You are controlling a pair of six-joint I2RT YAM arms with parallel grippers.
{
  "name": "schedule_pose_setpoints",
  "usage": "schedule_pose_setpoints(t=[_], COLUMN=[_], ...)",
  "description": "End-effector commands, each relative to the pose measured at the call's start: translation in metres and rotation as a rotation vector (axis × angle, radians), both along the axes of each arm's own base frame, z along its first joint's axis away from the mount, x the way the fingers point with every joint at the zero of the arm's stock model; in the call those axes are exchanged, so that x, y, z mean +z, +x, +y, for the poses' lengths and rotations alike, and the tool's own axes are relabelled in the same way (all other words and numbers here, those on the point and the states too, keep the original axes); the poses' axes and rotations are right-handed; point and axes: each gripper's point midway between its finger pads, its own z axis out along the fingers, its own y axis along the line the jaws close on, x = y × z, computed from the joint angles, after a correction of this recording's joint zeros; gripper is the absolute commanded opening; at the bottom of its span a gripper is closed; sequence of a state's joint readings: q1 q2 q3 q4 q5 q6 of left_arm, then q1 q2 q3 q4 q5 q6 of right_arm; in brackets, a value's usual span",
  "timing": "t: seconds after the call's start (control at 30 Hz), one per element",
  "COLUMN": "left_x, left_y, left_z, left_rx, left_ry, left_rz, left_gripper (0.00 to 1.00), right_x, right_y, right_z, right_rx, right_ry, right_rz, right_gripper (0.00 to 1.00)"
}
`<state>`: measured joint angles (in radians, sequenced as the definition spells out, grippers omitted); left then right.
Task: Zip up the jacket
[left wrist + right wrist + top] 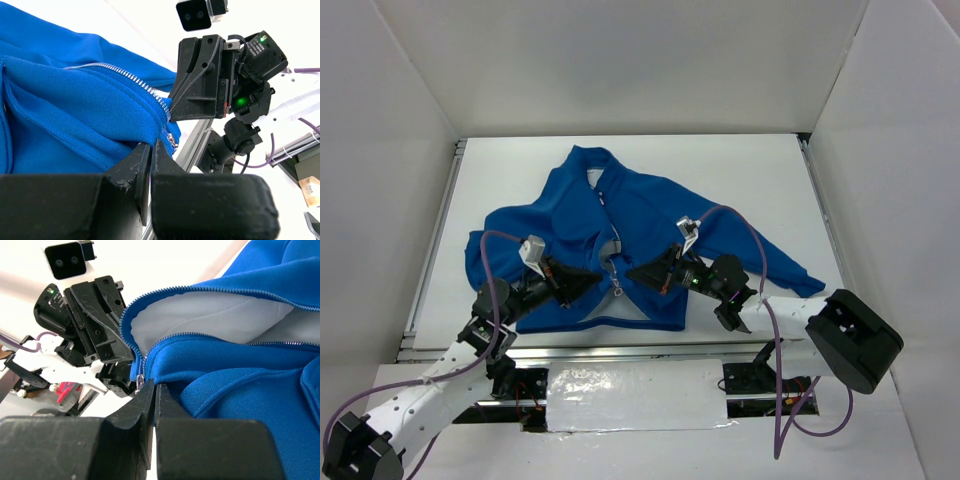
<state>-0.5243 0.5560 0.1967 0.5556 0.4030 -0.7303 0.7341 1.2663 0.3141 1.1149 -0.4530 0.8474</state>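
Note:
The bright blue jacket (pixel 645 215) lies on the white table, collar at the far side and front open near the hem, showing white lining (pixel 200 310). My left gripper (pixel 596 280) is shut on the jacket's left front edge at the hem (pixel 151 144). My right gripper (pixel 633 272) is shut on the right front edge (pixel 153 385). The two grippers face each other, tips close together. The small metal zipper pull (pixel 617 291) hangs between them, and shows in the left wrist view (pixel 174 141) and the right wrist view (pixel 140 380). Zipper teeth (pixel 125 74) run up from it.
The white table (pixel 750 170) is boxed in by white walls at the back and both sides. A metal rail (pixel 430 250) runs along its left edge. Purple cables (pixel 750 235) loop over both arms. The right sleeve (pixel 790 270) stretches toward the right.

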Motion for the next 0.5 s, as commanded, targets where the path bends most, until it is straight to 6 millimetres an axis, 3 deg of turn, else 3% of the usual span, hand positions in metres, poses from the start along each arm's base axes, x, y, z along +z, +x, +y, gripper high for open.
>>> schedule_pose_setpoints(t=[0.0,0.47], left_x=[0.0231,0.0229], left_y=[-0.006,-0.0017], left_z=[-0.0023,0.0021], left_rx=[-0.034,0.006], left_ry=[-0.054,-0.054], left_rz=[-0.087,-0.078], left_gripper=[0.0,0.0], right_x=[0.0293,0.0288], right_y=[0.0026,0.0031], right_z=[-0.0006,-0.003], right_rx=[-0.005,-0.009], right_ry=[0.071,0.067], right_rz=[-0.085,-0.086], right_gripper=[0.0,0.0])
